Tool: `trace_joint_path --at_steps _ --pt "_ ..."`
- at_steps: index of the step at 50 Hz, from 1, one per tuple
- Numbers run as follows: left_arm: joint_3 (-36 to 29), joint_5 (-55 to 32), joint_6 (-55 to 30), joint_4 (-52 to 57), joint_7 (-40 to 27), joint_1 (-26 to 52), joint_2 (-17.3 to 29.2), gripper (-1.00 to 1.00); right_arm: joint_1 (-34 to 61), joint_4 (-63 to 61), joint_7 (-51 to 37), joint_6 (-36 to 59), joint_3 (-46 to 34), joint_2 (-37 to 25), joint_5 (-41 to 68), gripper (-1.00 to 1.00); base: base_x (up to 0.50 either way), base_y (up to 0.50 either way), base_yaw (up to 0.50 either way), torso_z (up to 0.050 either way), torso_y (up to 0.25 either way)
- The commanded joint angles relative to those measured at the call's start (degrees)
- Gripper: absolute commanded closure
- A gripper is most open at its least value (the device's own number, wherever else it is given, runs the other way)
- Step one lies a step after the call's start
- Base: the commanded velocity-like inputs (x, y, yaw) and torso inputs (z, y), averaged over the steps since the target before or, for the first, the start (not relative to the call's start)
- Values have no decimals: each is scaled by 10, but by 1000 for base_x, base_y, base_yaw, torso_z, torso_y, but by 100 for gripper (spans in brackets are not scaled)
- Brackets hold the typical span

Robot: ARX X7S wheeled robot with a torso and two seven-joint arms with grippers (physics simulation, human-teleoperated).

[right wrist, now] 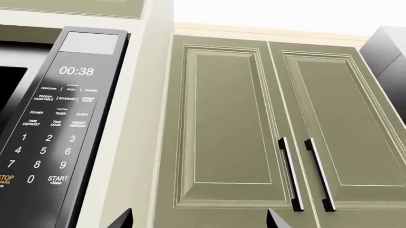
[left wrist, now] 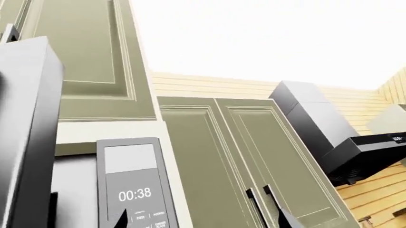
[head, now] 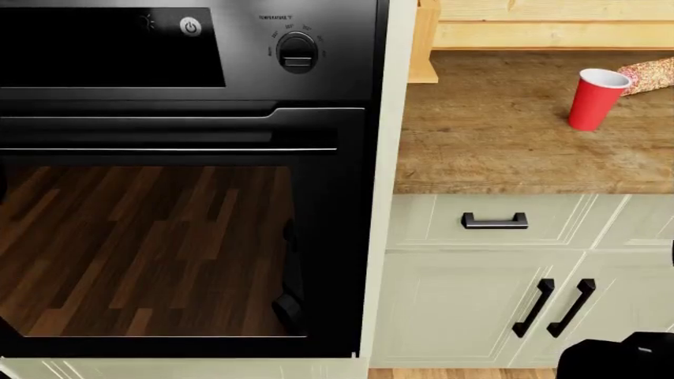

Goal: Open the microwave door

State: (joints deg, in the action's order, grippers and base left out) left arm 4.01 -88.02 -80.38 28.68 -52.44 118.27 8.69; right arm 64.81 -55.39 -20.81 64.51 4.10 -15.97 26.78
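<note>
up at ten o'clock in my left wrist view a dark slab [left wrist: 28,137] swings out toward the camera, which i judge to be the microwave door already partly ajar, though i can't be sure from this angle. just right of it sits the microwave control panel [left wrist: 136,185] reading 00:38, then the green upper cabinets [left wrist: 254,156], and at three o'clock the range hood [left wrist: 336,137]. the left gripper [left wrist: 203,219] shows only two dark fingertips at six o'clock, well apart, so i read it as wide and holding nothing. my head view looks down, not at the microwave at all: the wall oven [head: 179,197] fills nine o'clock, the wooden counter [head: 495,134] lies to its right, and a red cup [head: 595,99] stands at two o'clock. in the right wrist view the keypad [right wrist: 54,128] is at nine o'clock and the cabinet handles [right wrist: 307,175] at four; the right gripper [right wrist: 199,219] is also spread, tips well apart, empty. to do this step well i'd tilt the head up first so i can see the door edge, then hook the left fingers behind its free edge and sweep outward along the hinge arc rather than pulling straight.
</note>
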Motion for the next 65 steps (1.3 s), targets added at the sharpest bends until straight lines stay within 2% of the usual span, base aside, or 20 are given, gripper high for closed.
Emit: trace_joint_path --at_steps 1,28,47,65 --pt "-28 25 24 15 20 -52 -21 -100 2 -1 -4 2 5 -7 7 -100 0 0 0 0 0" --pt "-128 149 111 18 112 -200 -44 -100 -3 -3 -16 1 12 -23 19 -100 0 0 0 0 0" --pt "-206 234 168 -36 193 -248 -20 -100 2 9 -22 -11 1 -28 22 -100 0 0 0 0 0" --pt "-226 273 211 -107 217 -250 -13 -100 -1 8 -28 -13 4 -33 30 -100 0 0 0 0 0"
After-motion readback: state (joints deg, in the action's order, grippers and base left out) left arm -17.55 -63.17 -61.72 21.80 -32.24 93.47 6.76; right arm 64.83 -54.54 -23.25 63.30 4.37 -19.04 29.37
